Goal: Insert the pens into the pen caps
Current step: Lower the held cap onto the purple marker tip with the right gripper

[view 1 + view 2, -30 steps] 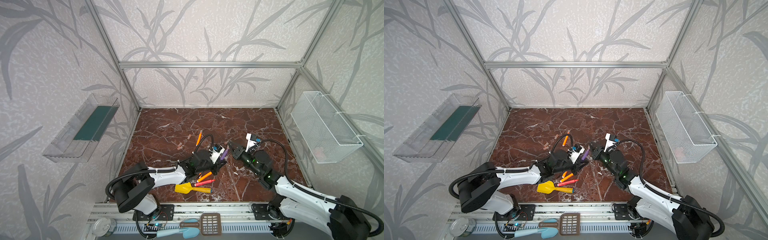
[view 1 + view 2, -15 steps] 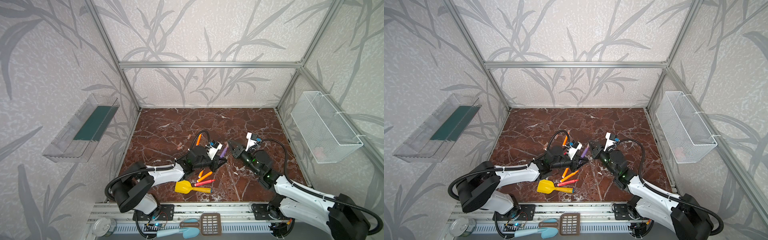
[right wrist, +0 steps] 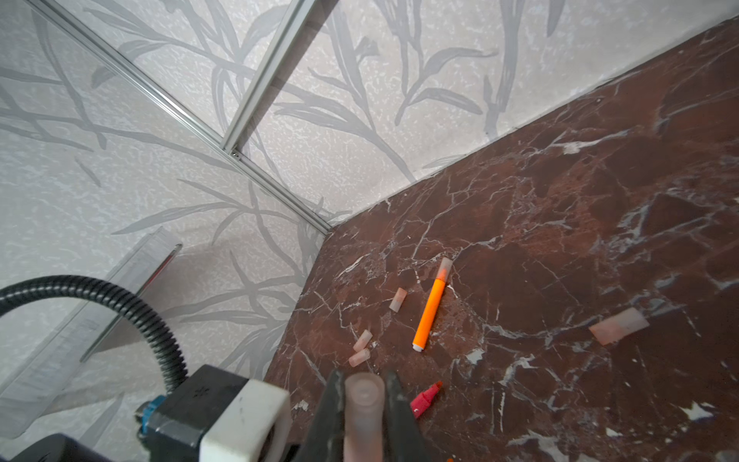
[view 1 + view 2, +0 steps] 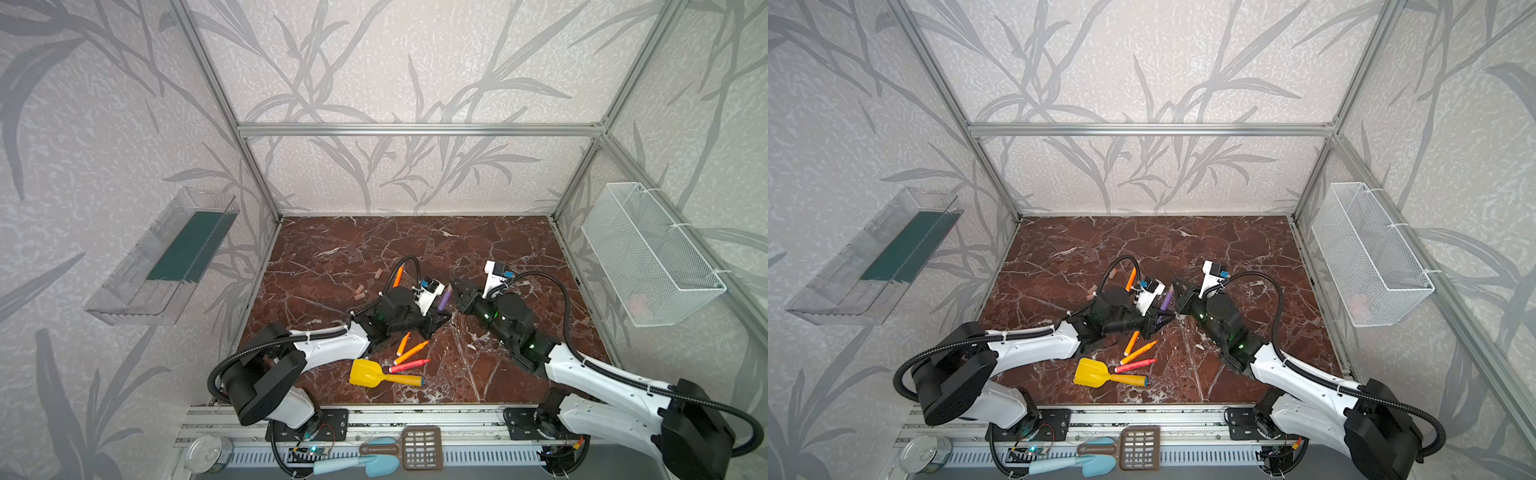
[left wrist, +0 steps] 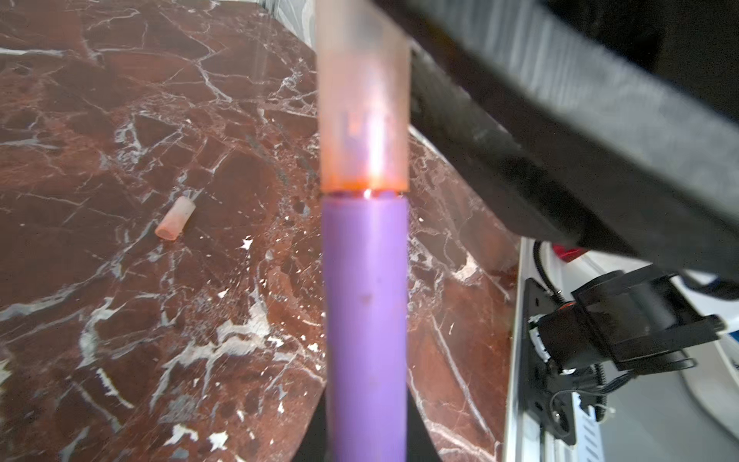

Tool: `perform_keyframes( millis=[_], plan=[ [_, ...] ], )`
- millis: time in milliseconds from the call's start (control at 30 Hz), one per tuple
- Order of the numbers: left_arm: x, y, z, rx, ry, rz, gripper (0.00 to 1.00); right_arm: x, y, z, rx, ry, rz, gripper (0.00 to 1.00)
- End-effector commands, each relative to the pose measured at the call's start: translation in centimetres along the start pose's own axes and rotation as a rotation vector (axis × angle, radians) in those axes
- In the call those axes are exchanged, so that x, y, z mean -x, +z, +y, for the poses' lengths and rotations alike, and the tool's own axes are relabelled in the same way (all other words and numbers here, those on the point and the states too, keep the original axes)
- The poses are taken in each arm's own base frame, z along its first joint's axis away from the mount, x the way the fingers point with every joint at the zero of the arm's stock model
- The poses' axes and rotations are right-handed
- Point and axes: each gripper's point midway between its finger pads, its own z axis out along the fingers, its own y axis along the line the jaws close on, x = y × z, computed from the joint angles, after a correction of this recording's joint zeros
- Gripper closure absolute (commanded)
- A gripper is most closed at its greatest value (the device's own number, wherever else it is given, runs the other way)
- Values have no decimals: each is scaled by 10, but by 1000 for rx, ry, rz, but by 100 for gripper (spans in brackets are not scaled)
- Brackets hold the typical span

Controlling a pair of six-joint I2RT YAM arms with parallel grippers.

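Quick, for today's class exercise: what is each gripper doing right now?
Left gripper: closed on the slim purple marker pen.
Right gripper: closed on the pale translucent pen cap on that pen's tip.

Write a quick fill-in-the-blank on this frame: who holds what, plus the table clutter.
1. The left gripper, jaws shut, holds the ____ pen.
2. The right gripper, jaws shut, holds a pale ____ seated over that pen's tip.
3. The yellow toy shovel has a ____ handle end.
4. The capped pen lying on the table is ____.
Missing words: purple; cap; blue; orange.
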Motion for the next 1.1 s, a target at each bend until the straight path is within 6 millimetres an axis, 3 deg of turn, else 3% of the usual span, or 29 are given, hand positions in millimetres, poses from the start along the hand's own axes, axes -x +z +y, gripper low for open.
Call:
perform_keyframes(
  millis=[0,200,233,533,600,767,1067],
  plan=[
    [51,-9,3,103,102,-140,100,-39,-3,10,10,-41,167,100],
    [51,-12,4,125,119,-145,100,-44,1,16,22,-49,188,100],
    [51,-13,4,127,119,-147,100,-43,2,17,24,-52,186,96],
    [32,-18,0,84,131,-135,100,-18,-19,10,8,-78,69,29],
    [27,-18,-2,64,134,-122,100,-12,-25,11,15,-88,43,20],
    [15,-14,-3,35,126,-103,100,0,-36,15,31,-115,1,8],
    [0,-6,-14,-43,118,-63,100,18,-39,25,29,-176,-45,1]
  ],
)
